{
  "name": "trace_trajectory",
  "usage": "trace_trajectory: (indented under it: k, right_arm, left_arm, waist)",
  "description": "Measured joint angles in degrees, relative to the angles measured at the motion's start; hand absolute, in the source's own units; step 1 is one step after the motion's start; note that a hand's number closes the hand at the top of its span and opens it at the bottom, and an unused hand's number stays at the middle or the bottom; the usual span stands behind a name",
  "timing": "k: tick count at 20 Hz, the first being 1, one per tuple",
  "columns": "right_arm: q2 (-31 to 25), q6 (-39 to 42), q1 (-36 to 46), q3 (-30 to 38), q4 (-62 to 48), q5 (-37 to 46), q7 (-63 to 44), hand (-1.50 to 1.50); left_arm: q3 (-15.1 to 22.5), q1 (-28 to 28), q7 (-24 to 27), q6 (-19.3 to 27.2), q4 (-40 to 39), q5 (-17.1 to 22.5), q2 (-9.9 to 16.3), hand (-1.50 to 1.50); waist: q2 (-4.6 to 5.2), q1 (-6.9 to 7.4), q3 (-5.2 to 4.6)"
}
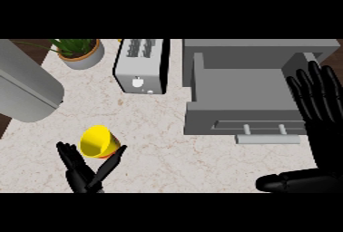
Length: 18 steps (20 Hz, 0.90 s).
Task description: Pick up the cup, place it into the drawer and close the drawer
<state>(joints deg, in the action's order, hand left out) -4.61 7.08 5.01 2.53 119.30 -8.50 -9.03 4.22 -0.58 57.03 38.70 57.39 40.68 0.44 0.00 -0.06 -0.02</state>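
Observation:
A yellow cup point(99, 141) stands upright on the marble counter at the lower left, its mouth facing up toward me. My left hand point(81, 171) is just below it, its straight fingers and thumb spread in a V with the cup's base between their tips. The grey drawer point(201, 115) stands pulled open at the right, its inside bare and its bar handle point(267, 138) facing me. My right hand point(327, 149) is open at the right edge, fingers up over the drawer's right side and thumb stretched left along the bottom.
A silver toaster point(140, 65) stands at the back centre, left of the drawer. A potted plant point(81, 52) sits at the back left. A large grey rounded object point(23, 88) fills the left edge. Bare counter point(174, 158) lies between the cup and the drawer.

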Motion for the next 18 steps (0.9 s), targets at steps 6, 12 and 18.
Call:
trace_trajectory:
  k: [6,12,18]
  right_arm:
    - [0.7,-1.4,0.9,-1.2,1.0,1.1,-1.9,-1.5]
    - [0.0,-0.6,0.2,-0.3,2.4,-0.1,-2.6,-1.5]
    - [-0.4,0.2,0.7,0.7,0.7,-0.5,-1.5,-1.5]
  left_arm:
    - [-1.4,2.7,1.5,-3.0,-3.6,1.0,-0.2,-1.5]
    - [-2.8,4.5,3.3,-7.2,-7.9,3.7,-0.1,-1.5]
    - [-4.1,6.4,3.7,-13.2,-10.5,3.9,0.4,-1.5]
  waist:
    - [0.01,-0.01,0.02]
    - [0.0,-0.03,0.0]
    - [0.01,0.0,-0.01]
